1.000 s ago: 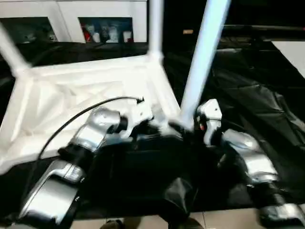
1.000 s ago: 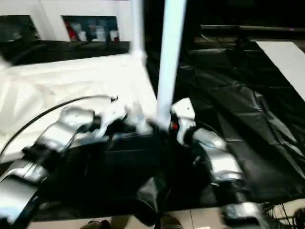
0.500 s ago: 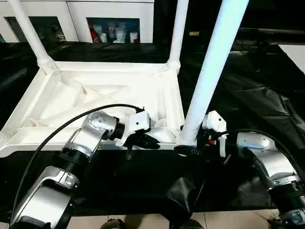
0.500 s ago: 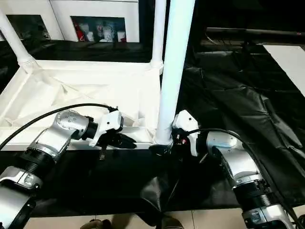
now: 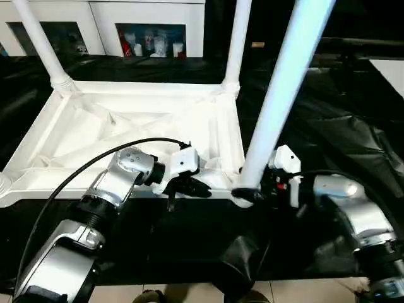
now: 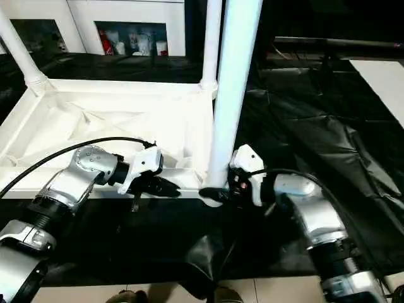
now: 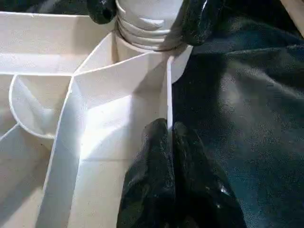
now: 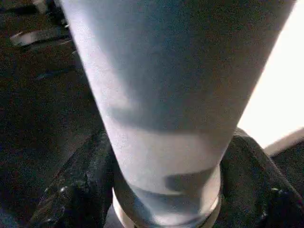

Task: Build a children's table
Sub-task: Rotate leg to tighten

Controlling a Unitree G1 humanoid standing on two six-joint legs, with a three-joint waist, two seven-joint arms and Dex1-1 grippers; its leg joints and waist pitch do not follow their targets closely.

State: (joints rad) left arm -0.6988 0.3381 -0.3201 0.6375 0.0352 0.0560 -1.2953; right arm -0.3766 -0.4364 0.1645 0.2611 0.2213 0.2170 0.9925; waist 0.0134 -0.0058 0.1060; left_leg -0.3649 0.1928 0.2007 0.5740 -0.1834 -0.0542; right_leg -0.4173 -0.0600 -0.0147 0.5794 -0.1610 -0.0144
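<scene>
The white tabletop [image 5: 126,126] lies underside up on black sheeting, its ribs showing. Legs stand in the far left socket [image 5: 41,44] and the far right socket [image 5: 237,44]. A third leg [image 5: 278,107] rises, slightly tilted, from the near right corner socket. My right gripper [image 5: 243,194] is closed around that leg's ringed base, with one finger [image 8: 78,190] on each side of the leg [image 8: 171,95]. My left gripper [image 7: 170,137] is shut on the tabletop's thin near rim [image 7: 167,95], close beside that corner.
Crumpled black sheeting [image 5: 341,126] covers the work surface and hangs over its near edge. White cabinets [image 5: 145,12] stand at the back, and a flat white board [image 6: 385,76] lies at the far right. A black cable [image 5: 95,161] arcs over my left forearm.
The camera swung and then steadied. My right gripper's fingers have drawn in around the base of the near right leg. The left gripper has kept its pinch on the rim.
</scene>
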